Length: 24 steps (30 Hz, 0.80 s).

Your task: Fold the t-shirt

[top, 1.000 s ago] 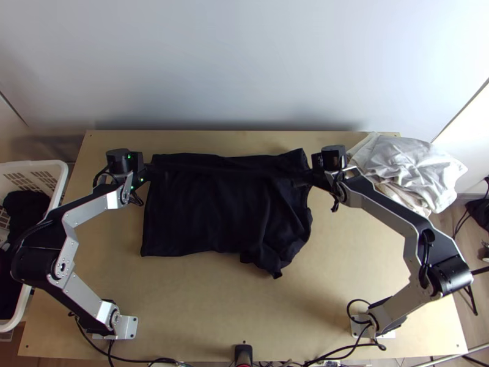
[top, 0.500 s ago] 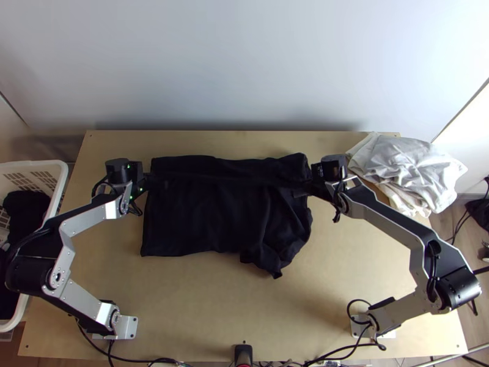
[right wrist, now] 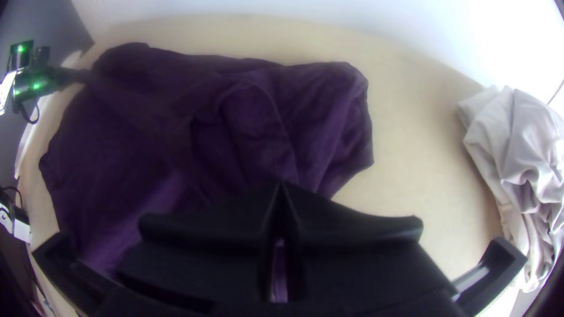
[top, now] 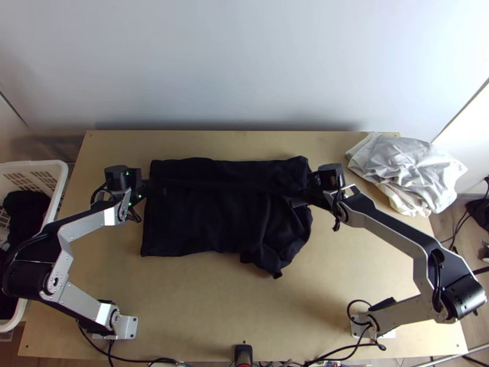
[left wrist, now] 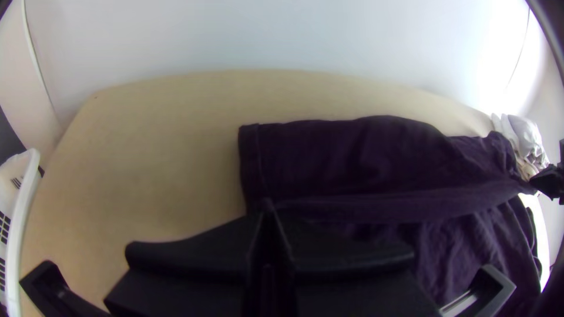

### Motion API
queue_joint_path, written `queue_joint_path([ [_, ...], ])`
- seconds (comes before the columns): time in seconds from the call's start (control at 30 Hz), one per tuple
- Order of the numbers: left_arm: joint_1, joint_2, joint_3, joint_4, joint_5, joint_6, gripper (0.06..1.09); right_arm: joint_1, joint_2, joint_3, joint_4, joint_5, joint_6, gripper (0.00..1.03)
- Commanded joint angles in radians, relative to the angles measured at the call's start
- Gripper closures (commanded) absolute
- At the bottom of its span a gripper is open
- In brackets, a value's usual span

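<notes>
The t-shirt lies on the table, basket to its left, cloth heap to its right.

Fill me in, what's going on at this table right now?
Two robot arms are partway through folding a dark t-shirt. The left claw and right claw are shut on it, one toward each side, with a band of cloth stretched between them. Its near right part lies bunched, so it isn't neatly folded yet. Pale cloth sits piled at the table's far right.
</notes>
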Motion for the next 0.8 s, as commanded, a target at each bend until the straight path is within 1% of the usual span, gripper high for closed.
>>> queue_joint_path([
  [0.0, 0.010, -0.020, -0.035, 0.003, 0.000, 0.005, 1.05, 0.014, -0.032, -0.029, -0.005, 0.000, -0.001, 1.00],
  [0.23, 0.010, -0.019, -0.052, 0.003, -0.008, 0.017, 1.05, 0.025, -0.037, -0.055, -0.006, 0.000, -0.009, 1.00],
  [0.27, 0.007, -0.017, -0.052, 0.003, -0.012, 0.024, 1.05, 0.028, -0.037, -0.060, -0.005, 0.000, -0.015, 0.96],
  [0.3, 0.002, -0.016, -0.052, 0.003, -0.012, 0.028, 1.02, 0.030, -0.037, -0.065, -0.005, 0.000, -0.015, 0.86],
  [0.37, -0.007, -0.008, -0.052, -0.002, -0.012, 0.050, 0.91, 0.030, -0.037, -0.071, -0.006, 0.000, -0.014, 0.61],
  [0.43, -0.010, -0.012, -0.049, -0.017, -0.012, 0.060, 0.83, 0.028, -0.041, -0.074, -0.016, 0.000, -0.012, 0.26],
  [0.47, -0.009, -0.017, -0.046, -0.046, -0.012, 0.059, 0.76, 0.028, -0.046, -0.071, -0.037, 0.000, -0.012, 0.11],
  [0.5, -0.009, -0.025, -0.038, -0.086, -0.012, 0.057, 0.69, 0.028, -0.051, -0.065, -0.065, 0.000, -0.012, 0.04],
  [0.57, -0.003, -0.055, -0.033, -0.158, -0.008, 0.050, 0.58, 0.027, -0.080, -0.063, -0.095, -0.004, -0.011, 0.04],
  [0.63, 0.002, -0.117, -0.044, -0.221, 0.007, 0.039, 0.51, 0.027, -0.124, -0.057, -0.135, -0.014, -0.011, 0.04],
  [0.7, 0.011, -0.209, -0.050, -0.307, 0.053, 0.014, 0.42, 0.022, -0.167, -0.032, -0.201, -0.021, -0.009, 0.04],
  [0.77, 0.016, -0.316, -0.061, -0.405, 0.106, 0.008, 0.41, 0.014, -0.204, -0.013, -0.266, -0.031, -0.009, 0.04],
])
